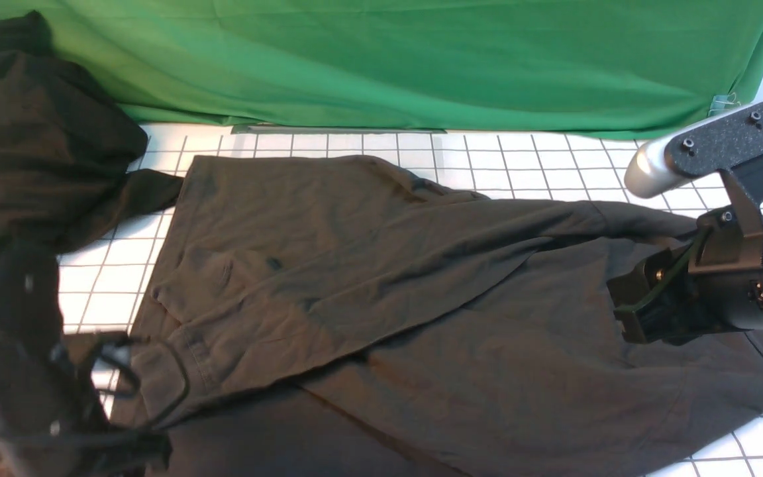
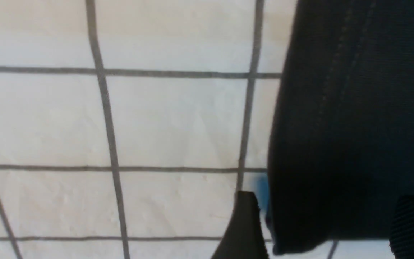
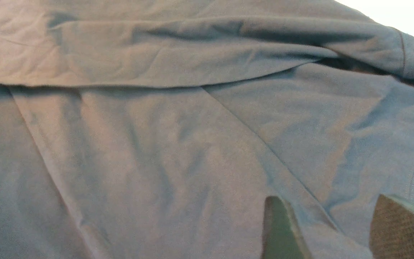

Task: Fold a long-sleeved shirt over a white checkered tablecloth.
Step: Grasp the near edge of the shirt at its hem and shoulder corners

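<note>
Blurred at the near left, the left arm hangs low beside the long-sleeved shirt. Its wrist view shows the left gripper with jaws spread wide; a stitched dark hem lies unpinched between them over the white checkered tablecloth. The shirt lies across the middle of the cloth-covered desk, partly folded over itself on a diagonal. The right gripper sits over its right end, fingers apart, pinching nothing. Another dark garment is heaped far left, before a green backdrop.
</note>
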Robot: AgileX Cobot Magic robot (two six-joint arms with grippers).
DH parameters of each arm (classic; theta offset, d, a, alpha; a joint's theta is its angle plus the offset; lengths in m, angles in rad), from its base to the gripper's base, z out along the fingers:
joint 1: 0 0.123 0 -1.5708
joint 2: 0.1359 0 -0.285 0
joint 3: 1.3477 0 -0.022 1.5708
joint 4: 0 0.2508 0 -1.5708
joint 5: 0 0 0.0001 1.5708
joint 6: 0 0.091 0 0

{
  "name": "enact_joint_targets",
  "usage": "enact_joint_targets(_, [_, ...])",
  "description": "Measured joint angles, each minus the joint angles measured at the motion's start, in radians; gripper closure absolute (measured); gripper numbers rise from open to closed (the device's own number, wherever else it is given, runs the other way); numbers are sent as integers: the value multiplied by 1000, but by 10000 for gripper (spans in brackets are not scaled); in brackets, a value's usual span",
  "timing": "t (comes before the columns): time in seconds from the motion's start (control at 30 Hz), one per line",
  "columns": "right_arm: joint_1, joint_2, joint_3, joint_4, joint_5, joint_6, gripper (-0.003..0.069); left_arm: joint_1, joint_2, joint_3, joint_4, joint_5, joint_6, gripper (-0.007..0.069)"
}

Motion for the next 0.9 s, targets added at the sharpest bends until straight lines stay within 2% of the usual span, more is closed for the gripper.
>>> enact_joint_targets(0.1, [0, 0, 0, 0, -1, 0, 322, 0, 0, 27, 1, -40, -2, 133])
enact_joint_targets(0.17, [0, 0, 0, 1, 12, -6, 322, 0, -1, 35, 10, -57, -4, 187])
enact_joint_targets(0.23, [0, 0, -1, 15, 65, -43, 323, 0, -3, 38, 12, -59, -6, 293])
enact_joint_targets(0.27, [0, 0, -1, 23, 71, -50, 323, 0, -3, 39, 12, -59, -6, 318])
enact_joint_targets(0.3, [0, 0, -1, 64, 119, -111, 328, 0, -4, 40, 10, -59, -6, 417])
enact_joint_targets(0.37, [-1, 1, -1, 98, 150, -156, 338, 0, -5, 40, 6, -59, -5, 492])
enact_joint_targets(0.4, [-1, 8, -1, 188, 216, -251, 357, -1, -6, 40, 5, -57, 8, 568])
enact_joint_targets(0.43, [-1, 16, -1, 238, 257, -307, 372, -1, -7, 40, 11, -51, 13, 589])
enact_joint_targets(0.53, [13, 78, -1, 366, 340, -433, 403, -1, -25, 37, 32, -1, 20, 611])
enact_joint_targets(0.7, [146, 235, -2, 347, 341, -452, 379, -1, -139, 30, 51, 71, 23, 613])
enact_joint_targets(0.77, [194, 297, -2, 307, 331, -419, 334, -1, -185, 30, 51, 81, 23, 613])
enact_joint_targets(0.9, [242, 408, -2, 220, 264, -341, 167, -1, -230, 30, 51, 89, 23, 613])
